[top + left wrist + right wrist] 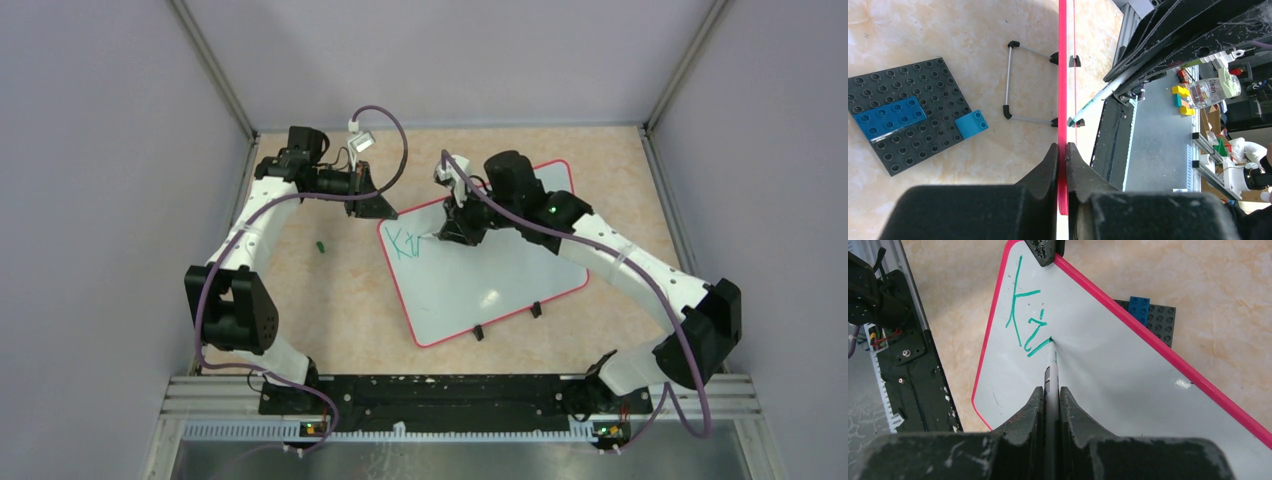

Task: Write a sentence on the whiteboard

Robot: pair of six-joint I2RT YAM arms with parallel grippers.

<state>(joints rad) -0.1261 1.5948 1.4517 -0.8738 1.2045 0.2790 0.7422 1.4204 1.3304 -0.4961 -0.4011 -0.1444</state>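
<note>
Far left: small green piece (319, 245) lies alone on the beige marbled tabletop (330, 300).

Left gripper (1062, 149): claw pressed together on the thin red-pink rim of the large glossy white whiteboard (490, 275), at its far-left corner. Behind the board in the left wrist view are a dark grey studded plate (928, 85) carrying 2 blue bricks (890, 117) and a thin wire stand (1008, 82).

Board sits askew at mid-table, 2 black clips (478, 332) on its near edge.

Teal-green handwritten lettering (1025, 322) in the board's upper left corner: only "Ki" and a starting stroke are readable.

Right gripper (1050, 390): claw pinching a slim white marker (1051, 362), green tip touching the board at the end of the last stroke.
</note>
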